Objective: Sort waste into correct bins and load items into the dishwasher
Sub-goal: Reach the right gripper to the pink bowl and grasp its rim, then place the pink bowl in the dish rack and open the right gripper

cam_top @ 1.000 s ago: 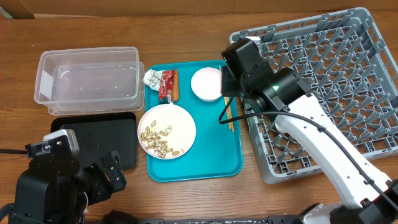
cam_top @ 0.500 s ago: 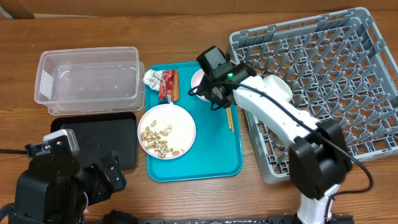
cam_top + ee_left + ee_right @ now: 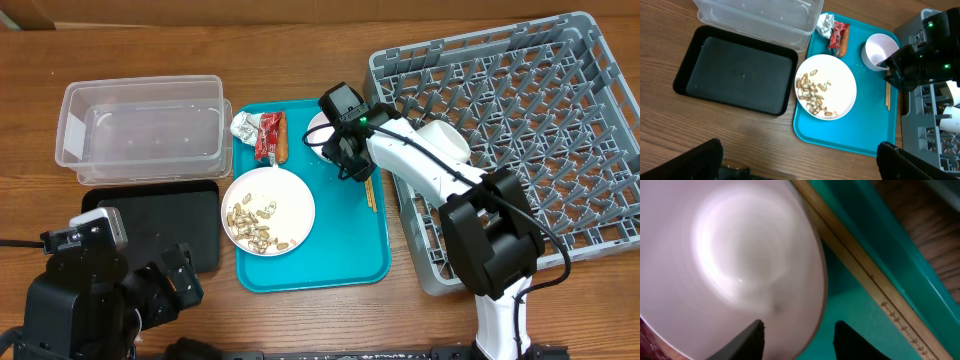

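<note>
My right gripper [image 3: 345, 155] [image 3: 800, 340] is open and straddles the rim of the pale pink bowl [image 3: 740, 255] [image 3: 317, 125] on the teal serving tray [image 3: 330, 240], one finger inside, one outside. Wooden chopsticks [image 3: 865, 275] [image 3: 370, 192] lie just right of the bowl. The white plate [image 3: 290, 200] holds nut-shell scraps [image 3: 252, 222]. A silvery wrapper [image 3: 243, 126], a red wrapper [image 3: 267, 135] and a sausage piece [image 3: 282, 138] lie at the tray's far left. My left gripper [image 3: 175, 280] [image 3: 800, 170] is open and empty above the table's front left.
The clear tub [image 3: 140, 130] stands at the far left, the flat black tray [image 3: 165, 225] in front of it. The grey dish rack [image 3: 540, 120] fills the right side, its edge close to the chopsticks.
My right arm has swung left from above the rack's edge and come down on the pink bowl, now mostly covering it. The left arm has not moved.
</note>
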`<action>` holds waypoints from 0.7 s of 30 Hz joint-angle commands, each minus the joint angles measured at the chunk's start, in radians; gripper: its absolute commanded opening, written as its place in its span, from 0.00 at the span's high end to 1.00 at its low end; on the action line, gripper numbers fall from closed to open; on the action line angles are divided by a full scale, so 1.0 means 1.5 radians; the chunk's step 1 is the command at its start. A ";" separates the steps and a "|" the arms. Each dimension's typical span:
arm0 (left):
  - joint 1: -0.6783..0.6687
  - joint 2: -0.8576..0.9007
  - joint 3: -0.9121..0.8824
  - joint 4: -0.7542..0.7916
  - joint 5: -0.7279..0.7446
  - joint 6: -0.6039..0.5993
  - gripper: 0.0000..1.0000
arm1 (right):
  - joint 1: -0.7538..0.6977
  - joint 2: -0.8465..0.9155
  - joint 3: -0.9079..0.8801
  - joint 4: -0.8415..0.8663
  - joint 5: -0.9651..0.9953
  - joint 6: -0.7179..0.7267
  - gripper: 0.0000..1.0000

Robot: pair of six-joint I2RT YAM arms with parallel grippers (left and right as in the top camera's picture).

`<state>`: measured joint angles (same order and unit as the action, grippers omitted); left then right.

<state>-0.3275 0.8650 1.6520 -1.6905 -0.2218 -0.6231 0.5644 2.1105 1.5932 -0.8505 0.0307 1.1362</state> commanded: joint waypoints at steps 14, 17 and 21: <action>0.001 -0.001 0.006 0.001 -0.014 -0.008 0.00 | -0.008 -0.046 0.041 -0.073 0.077 -0.133 0.96; 0.001 -0.001 0.006 0.001 -0.014 -0.008 0.00 | -0.005 -0.088 0.077 -0.107 0.155 -0.181 0.96; 0.001 -0.001 0.006 0.001 -0.014 -0.008 0.00 | -0.002 -0.164 0.124 -0.159 0.324 -0.289 0.96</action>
<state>-0.3275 0.8650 1.6520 -1.6905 -0.2218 -0.6231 0.5629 2.0090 1.6989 -1.0679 0.2718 0.8494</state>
